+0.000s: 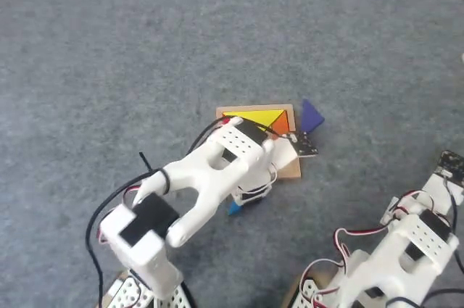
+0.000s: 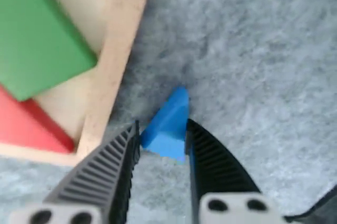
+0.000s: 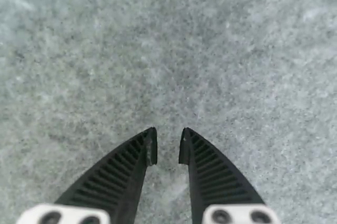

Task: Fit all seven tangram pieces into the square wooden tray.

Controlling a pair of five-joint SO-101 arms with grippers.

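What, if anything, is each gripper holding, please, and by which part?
The left gripper pinches the blue piece across its wide end, with the point sticking out ahead. The right gripper holds nothing.

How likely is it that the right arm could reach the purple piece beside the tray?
Probably yes. The purple piece sits at the tray's far right corner, with bare carpet between it and the right arm. The left arm hangs over the tray's near side, clear of that path.
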